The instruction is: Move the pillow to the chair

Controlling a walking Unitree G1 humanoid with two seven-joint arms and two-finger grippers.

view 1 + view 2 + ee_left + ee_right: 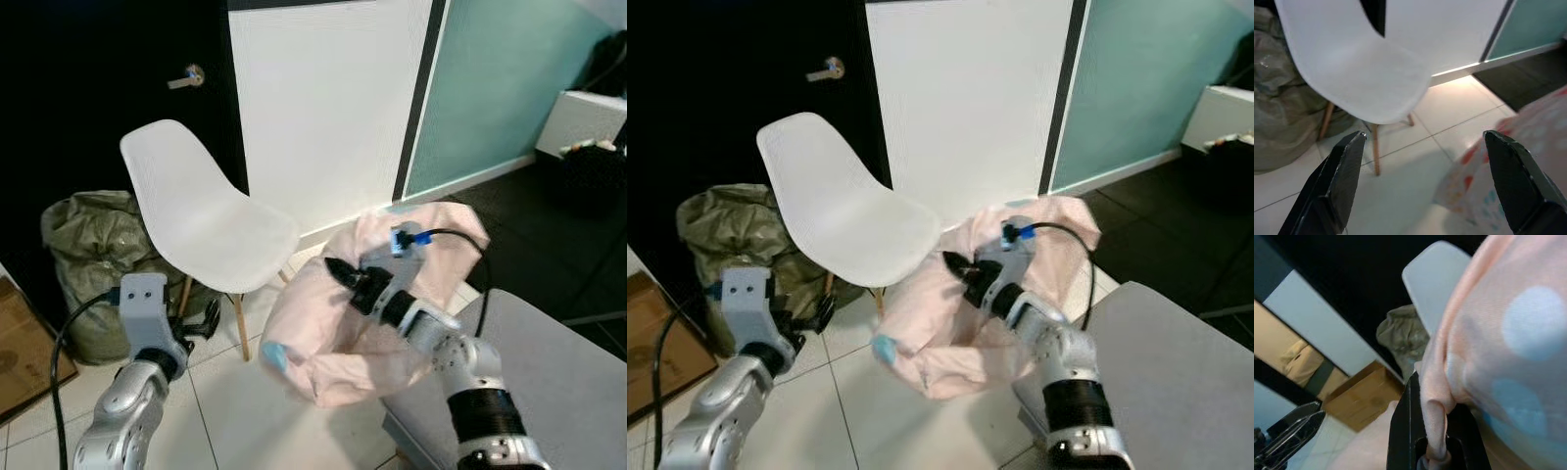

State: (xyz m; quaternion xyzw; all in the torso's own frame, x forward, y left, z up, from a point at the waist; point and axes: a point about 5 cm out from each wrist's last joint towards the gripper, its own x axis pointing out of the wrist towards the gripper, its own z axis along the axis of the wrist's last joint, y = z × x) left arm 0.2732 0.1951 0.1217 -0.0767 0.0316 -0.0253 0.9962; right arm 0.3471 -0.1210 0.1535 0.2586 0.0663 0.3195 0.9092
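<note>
Two claws show: right claw pinches the pink pillow beside the white chair; left claw gapes wide, empty. No writing is legible.

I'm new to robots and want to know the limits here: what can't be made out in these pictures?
- White plastic chair: its far legs, hidden under the seat in the eye views.
- Pink dotted pillow: its far side, behind the right gripper and arm.
- Olive-green sack: its contents, closed over.
- Left gripper: its fingers' bases, cut off by the wrist view's lower edge.
</note>
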